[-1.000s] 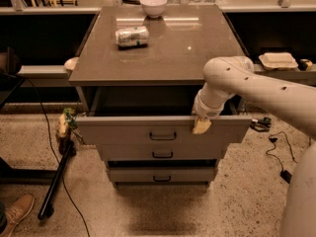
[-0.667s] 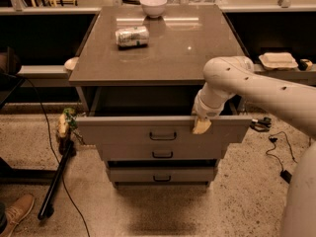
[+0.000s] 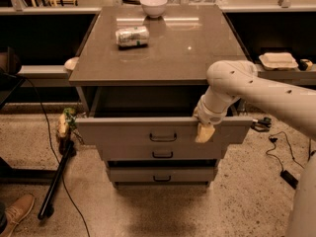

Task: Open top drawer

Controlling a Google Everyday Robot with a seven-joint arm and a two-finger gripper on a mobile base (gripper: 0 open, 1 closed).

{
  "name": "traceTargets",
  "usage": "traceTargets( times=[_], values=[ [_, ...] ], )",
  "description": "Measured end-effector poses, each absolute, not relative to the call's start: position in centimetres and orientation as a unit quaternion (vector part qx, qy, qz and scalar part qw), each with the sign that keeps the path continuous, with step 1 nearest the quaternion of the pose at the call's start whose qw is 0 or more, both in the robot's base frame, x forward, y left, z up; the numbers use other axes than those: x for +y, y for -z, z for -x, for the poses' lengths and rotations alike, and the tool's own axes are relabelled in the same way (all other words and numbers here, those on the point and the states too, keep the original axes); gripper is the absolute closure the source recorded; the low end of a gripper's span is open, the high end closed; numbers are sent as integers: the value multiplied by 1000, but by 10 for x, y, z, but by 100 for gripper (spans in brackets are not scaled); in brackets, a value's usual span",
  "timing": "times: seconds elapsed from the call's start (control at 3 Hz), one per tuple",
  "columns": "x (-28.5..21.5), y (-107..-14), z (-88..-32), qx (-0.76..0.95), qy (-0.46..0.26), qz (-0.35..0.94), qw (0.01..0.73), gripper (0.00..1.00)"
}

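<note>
The top drawer (image 3: 123, 131) is the widest of three grey-brown drawers and stands pulled out from the cabinet, its dark inside showing. Its small dark loop handle (image 3: 163, 137) is at the front centre. My gripper (image 3: 205, 131) hangs over the drawer's front panel, right of the handle, with a yellowish fingertip (image 3: 204, 133) resting against the panel's face. The white arm comes in from the right. The middle drawer (image 3: 163, 154) and the bottom drawer (image 3: 162, 176) sit below, less far out.
On the cabinet top (image 3: 197, 48) lie a crushed can (image 3: 132, 36) and a white bowl (image 3: 153, 5). A dark pole (image 3: 57, 179) leans on the floor at left, near a shoe (image 3: 17, 212). Cables (image 3: 276, 149) lie at right. A takeaway box (image 3: 278, 60) sits on a shelf.
</note>
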State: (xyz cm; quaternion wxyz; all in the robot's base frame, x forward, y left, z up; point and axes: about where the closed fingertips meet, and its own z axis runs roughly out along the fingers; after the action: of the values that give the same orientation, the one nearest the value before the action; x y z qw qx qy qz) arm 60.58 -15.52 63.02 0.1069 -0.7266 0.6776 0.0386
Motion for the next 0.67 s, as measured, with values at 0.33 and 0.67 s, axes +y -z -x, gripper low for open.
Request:
traceTargets(
  times=[0.33,0.67],
  values=[
    [-157,-631,-600,679,-42,726,100,0],
    [-165,-631,-568,692,-56,718,59,18]
  ],
)
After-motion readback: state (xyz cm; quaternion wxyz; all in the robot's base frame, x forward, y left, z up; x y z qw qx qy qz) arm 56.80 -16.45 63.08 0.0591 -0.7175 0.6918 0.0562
